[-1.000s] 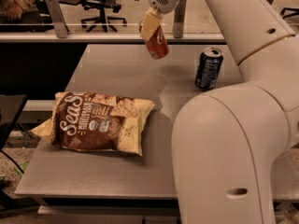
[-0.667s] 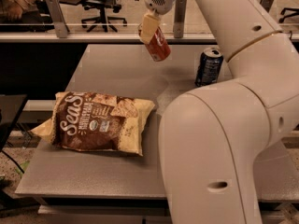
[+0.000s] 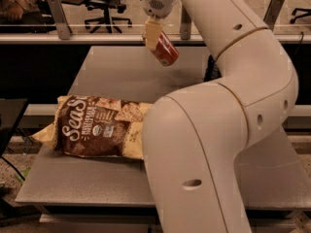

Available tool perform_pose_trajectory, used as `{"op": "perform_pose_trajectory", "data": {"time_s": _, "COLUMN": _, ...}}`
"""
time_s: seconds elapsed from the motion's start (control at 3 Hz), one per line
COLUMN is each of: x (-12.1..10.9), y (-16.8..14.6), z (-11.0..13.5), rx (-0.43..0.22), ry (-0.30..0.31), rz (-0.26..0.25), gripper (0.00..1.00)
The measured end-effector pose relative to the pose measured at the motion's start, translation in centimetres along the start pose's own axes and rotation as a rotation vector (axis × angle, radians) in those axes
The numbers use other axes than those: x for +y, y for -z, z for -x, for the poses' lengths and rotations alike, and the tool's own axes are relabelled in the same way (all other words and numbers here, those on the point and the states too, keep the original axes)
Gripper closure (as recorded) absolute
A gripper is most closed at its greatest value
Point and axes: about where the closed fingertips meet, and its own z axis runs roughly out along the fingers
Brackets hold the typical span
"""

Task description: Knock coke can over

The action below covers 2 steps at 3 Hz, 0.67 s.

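The claw hangs at the far middle of the scene, over the far part of the bench, pointing down from the wrist at the top edge. It is closed on the can, one pale finger pressed to the can's upper left side; the other finger is hidden. The can is red, tilted with its lower end down to the right, and looks lifted clear of the bench. The white arm fills the near right, curving up to the claw. A brown bag of chips lies flat on the near left of the bench, well apart from the can, its right end behind the arm
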Motion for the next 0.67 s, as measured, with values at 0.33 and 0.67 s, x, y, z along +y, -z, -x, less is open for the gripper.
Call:
{"op": "perform_pose_trajectory", "data": {"time_s": 0.33, "x": 0.46, "y": -0.31, "z": 0.05, "rx": 0.041, "ry": 0.039, "rz": 0.007, "gripper": 1.0}}
{"op": "perform_pose_trajectory", "data": {"time_s": 0.67, "x": 1.35, "y": -0.62, "z": -0.3, "rx": 0.08, "ry": 0.072, "rz": 0.02, "gripper": 1.0}}
